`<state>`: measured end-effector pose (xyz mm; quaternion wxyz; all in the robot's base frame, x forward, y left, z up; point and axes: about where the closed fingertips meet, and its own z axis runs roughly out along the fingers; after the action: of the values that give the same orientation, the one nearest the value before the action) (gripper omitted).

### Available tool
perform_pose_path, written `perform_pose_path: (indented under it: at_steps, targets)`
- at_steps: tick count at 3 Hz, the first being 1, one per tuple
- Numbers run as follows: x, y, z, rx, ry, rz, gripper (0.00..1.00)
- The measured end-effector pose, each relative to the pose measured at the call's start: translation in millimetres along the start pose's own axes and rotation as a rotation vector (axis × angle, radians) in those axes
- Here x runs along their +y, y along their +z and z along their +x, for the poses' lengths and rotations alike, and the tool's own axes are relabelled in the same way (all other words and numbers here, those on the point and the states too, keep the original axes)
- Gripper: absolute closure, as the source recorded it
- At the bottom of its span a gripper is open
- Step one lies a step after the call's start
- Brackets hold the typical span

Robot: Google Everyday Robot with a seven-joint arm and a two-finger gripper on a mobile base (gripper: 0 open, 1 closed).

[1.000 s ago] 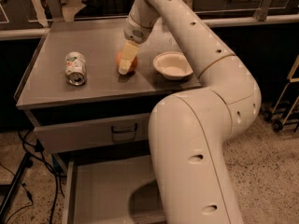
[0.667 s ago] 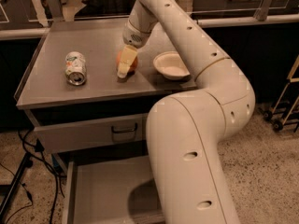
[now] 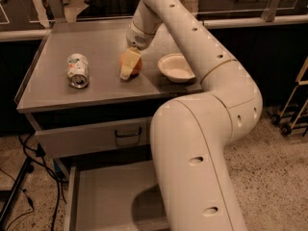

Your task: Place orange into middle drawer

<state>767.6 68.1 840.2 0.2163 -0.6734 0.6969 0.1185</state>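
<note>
The orange (image 3: 137,66) rests on the grey countertop (image 3: 57,95), between a drink can and a cream bowl. My gripper (image 3: 128,65) comes down from the white arm and sits right at the orange, covering its left side. The middle drawer (image 3: 103,196) is pulled out below the counter, and its flat grey inside shows. The arm's big lower link (image 3: 192,167) hides the drawer's right part.
A white-and-green drink can (image 3: 77,70) lies on its side at the counter's left. A cream bowl (image 3: 176,68) stands right of the orange. Under the counter is a shut drawer front with a black loop handle (image 3: 128,134). Cables and a stand leg (image 3: 19,186) are on the floor at left.
The arm's lower links have shifted slightly to the left. The gripper has stayed at the orange, and the can and bowl have not moved.
</note>
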Motion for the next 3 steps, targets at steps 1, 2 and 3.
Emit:
perform_pose_path:
  at_steps: [1,2,3]
  targets:
    - [0.0,0.0,0.0,0.0,0.0,0.0,0.42]
    - [0.0,0.0,0.0,0.0,0.0,0.0,0.66]
    - [-0.1,0.0,0.0,0.0,0.0,0.0,0.89]
